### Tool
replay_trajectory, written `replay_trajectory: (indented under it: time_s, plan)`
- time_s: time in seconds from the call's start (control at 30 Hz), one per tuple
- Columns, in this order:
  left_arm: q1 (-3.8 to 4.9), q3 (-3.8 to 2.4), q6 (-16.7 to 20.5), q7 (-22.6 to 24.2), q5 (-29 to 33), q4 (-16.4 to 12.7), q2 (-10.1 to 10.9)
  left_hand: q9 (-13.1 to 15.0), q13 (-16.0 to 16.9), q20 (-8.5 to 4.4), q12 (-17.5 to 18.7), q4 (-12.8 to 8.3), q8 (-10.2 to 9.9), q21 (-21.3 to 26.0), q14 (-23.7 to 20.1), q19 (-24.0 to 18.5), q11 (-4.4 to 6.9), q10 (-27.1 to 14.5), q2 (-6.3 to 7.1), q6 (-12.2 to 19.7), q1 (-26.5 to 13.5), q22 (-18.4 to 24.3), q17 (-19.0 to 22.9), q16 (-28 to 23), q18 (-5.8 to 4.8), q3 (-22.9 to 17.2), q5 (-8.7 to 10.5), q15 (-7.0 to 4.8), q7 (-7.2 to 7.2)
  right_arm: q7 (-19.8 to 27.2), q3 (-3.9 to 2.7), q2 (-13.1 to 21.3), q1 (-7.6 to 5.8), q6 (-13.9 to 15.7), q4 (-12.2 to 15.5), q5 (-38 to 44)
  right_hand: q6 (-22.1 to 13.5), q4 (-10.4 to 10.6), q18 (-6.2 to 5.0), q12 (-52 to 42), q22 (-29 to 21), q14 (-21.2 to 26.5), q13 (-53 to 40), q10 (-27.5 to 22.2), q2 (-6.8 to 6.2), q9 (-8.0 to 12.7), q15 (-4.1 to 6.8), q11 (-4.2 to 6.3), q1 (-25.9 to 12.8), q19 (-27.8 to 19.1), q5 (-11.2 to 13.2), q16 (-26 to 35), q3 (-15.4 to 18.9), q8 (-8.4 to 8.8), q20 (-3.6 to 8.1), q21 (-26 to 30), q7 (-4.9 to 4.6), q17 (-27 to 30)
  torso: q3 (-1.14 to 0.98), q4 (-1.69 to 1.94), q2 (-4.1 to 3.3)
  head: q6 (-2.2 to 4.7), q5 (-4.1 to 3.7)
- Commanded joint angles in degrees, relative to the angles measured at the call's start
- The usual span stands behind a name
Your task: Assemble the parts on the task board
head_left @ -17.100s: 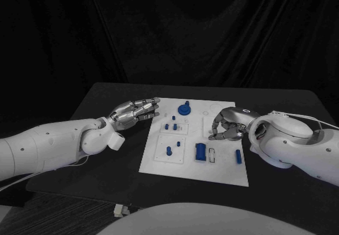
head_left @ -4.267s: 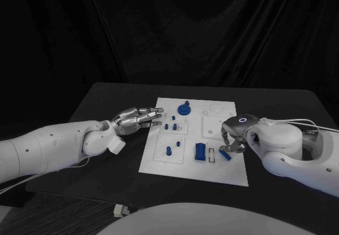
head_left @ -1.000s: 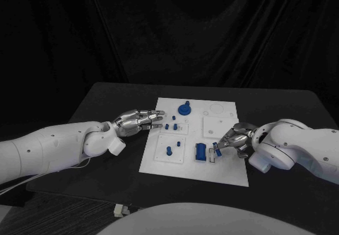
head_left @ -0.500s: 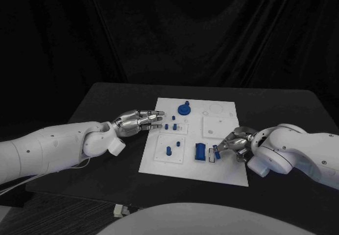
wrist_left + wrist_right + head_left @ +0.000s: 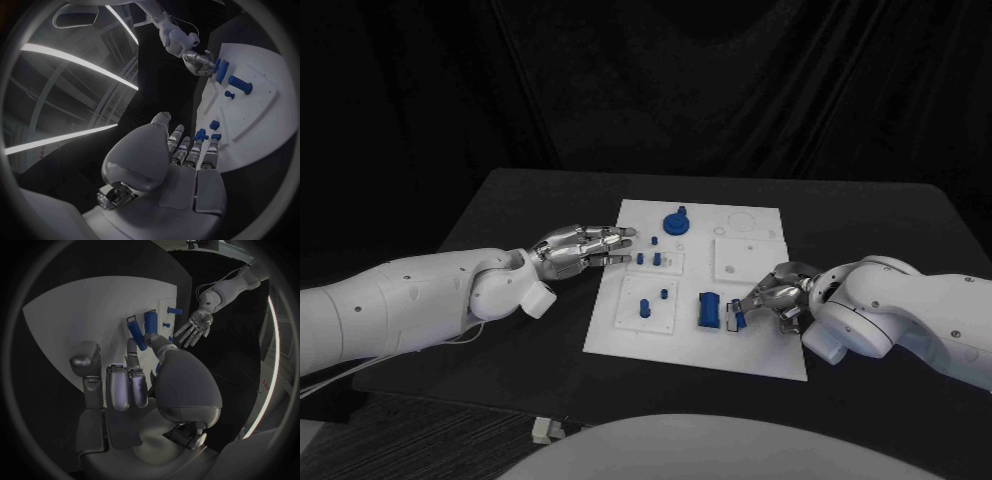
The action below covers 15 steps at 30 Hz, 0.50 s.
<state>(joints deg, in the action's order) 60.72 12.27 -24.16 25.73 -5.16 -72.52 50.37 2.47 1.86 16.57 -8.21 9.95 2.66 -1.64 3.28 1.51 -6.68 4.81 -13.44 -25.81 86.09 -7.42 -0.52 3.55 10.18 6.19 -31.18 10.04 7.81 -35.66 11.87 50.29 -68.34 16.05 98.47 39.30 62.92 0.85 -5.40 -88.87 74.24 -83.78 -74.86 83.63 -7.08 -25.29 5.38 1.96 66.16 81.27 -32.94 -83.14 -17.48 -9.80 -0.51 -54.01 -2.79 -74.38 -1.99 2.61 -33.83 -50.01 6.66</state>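
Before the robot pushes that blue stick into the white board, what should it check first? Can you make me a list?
1. Right hand holds the blue bar: ok, pinched in its fingers.
2. Bar over the rectangular slot beside the blue block: cannot tell, the fingers hide part of it.
3. Bar tilt matches the slot: cannot tell.
4. Left hand out of the way: ok, open at the task board's left edge.
5. Board flat on the table: ok.

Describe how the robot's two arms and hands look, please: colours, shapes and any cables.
Both arms are covered in smooth, rounded white shells. The left arm is thick, with a boxy white wrist piece and a thin pale cable running beneath it. The right arm bulges in rounded segments. The left hand and right hand are silver metal, many-fingered, with dark joints between the finger segments.
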Motion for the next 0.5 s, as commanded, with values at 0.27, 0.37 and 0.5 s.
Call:
replay_trajectory:
  time_s: [0.27,0.37,0.5]
  plan:
    - [-0.08,-0.05,-1.0,0.2,0.1,-0.1,-0.1,0.3,-0.1,-0.02,-1.1,-0.7,0.1,0.3,-0.6,0.7,-0.3,-0.2,0.52,-0.3,-0.4,-0.3,-0.7,1.0,-0.04,-3.8,-1.13,0.0,0.32,-1.2,-0.02,-0.2,0.18,-2.0,-0.3,1.5,0.5,-0.5,-1.13,-1.1,6.9,-3.3,-15.1,6.4,2.61,-5.2,0.52,0.56,-2.0,-0.1,0.5,1.0,-4.2,-2.36,-0.04,2.0,0.99,0.4,-0.01,0.02,0.0,0.01,0.05]
    - [-0.08,-0.05,-1.0,0.1,0.1,0.0,-0.1,0.3,-0.1,-0.02,-1.1,-0.7,0.1,0.3,-0.6,0.7,-0.3,-0.2,0.52,-0.3,-0.4,-0.3,-0.7,1.0,-0.04,-3.8,-1.13,0.0,0.33,-1.2,-0.02,-0.3,0.2,-2.6,-0.4,1.9,0.5,-0.4,-1.21,-1.1,6.8,-3.2,-15.1,6.4,2.71,-5.3,0.54,0.59,-2.1,-0.2,0.7,1.2,-4.2,-2.43,-0.04,2.5,1.02,0.8,-0.01,0.01,-0.01,0.01,0.07]
    - [-0.08,-0.05,-1.1,0.1,0.1,0.0,-0.1,0.3,-0.1,-0.02,-1.1,-0.7,0.1,0.3,-0.6,0.7,-0.3,-0.2,0.53,-0.3,-0.4,-0.3,-0.7,1.0,-0.05,-3.8,-1.14,0.01,0.33,-1.3,-0.02,-0.4,0.25,-2.9,-0.6,2.2,0.5,-0.4,-1.24,-1.1,6.8,-3.2,-15.1,6.4,2.79,-5.3,0.55,0.59,-2.1,-0.3,0.8,1.2,-4.2,-2.44,-0.04,2.6,1.02,0.9,0.0,0.02,0.01,0.01,0.13]
